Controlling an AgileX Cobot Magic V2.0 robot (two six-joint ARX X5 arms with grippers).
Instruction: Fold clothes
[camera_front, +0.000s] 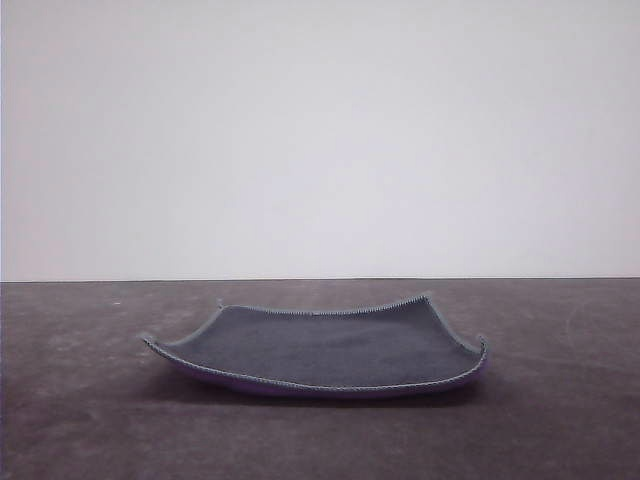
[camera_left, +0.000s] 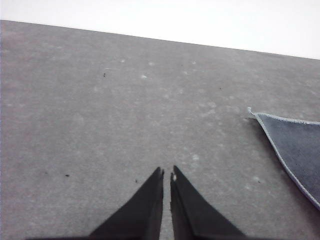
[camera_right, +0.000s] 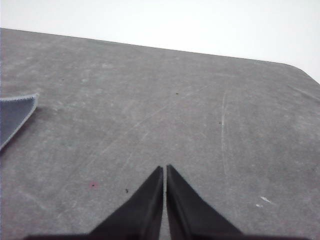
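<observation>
The clothes (camera_front: 320, 350), one small square cloth, lie spread on the dark table, dark grey face up, corners curling and a purple underside showing along the near edge. One corner of the cloth (camera_left: 295, 145) appears in the left wrist view, off to the side of my left gripper (camera_left: 167, 172), which is shut with nothing in it, above bare table. Another corner of the cloth (camera_right: 15, 115) shows in the right wrist view, well away from my right gripper (camera_right: 164, 168), also shut with nothing held.
The grey table top (camera_front: 80, 400) runs back to a far edge in front of a plain white wall (camera_front: 320, 130). A rounded table corner (camera_right: 300, 70) shows in the right wrist view.
</observation>
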